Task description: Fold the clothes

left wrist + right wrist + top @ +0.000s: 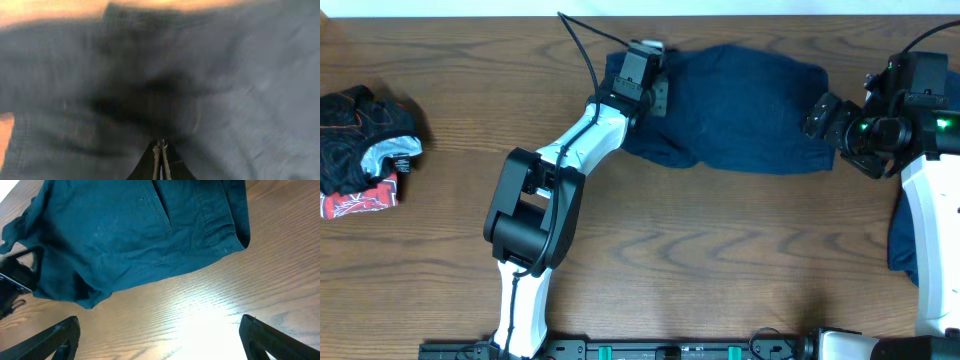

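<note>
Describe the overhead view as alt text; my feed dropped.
Navy shorts lie spread at the top centre of a wooden table, with the left fingers at their left edge and the right fingers open beside their right edge. A dark and red clothes pile sits at far left.

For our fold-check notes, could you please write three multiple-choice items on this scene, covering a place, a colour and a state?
1. Where do the shorts lie? A) far side of the table B) near edge C) on the floor
2. What colour are they? A) red B) navy blue C) white
3. How is the right gripper? A) shut on cloth B) shut, empty C) open
Answers: 1 A, spread along the far edge overhead; 2 B, dark blue overhead; 3 C, fingers wide apart, holding nothing.
</note>
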`<action>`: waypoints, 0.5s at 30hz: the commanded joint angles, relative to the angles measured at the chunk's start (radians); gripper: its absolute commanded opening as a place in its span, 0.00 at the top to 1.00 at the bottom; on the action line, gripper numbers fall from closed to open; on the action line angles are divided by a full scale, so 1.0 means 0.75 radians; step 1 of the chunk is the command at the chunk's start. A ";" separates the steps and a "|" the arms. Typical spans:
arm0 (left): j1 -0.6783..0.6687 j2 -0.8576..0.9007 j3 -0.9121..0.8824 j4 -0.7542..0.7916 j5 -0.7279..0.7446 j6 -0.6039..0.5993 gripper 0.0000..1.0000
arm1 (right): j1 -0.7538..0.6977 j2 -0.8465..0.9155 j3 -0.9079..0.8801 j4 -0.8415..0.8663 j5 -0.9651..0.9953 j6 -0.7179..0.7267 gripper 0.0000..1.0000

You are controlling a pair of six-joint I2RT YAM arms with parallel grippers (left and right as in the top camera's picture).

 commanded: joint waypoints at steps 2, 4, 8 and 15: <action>-0.005 -0.020 0.009 -0.149 -0.018 0.027 0.94 | 0.004 -0.020 0.021 -0.010 -0.006 -0.034 0.01; -0.007 -0.020 0.009 -0.229 -0.019 0.028 0.94 | 0.004 -0.020 0.021 -0.009 -0.006 -0.034 0.01; -0.007 -0.016 0.009 -0.337 0.022 0.072 0.94 | 0.004 -0.020 0.021 -0.008 -0.007 -0.033 0.01; -0.024 0.019 -0.004 -0.553 0.126 0.133 0.94 | 0.004 -0.020 0.021 -0.010 -0.012 -0.033 0.01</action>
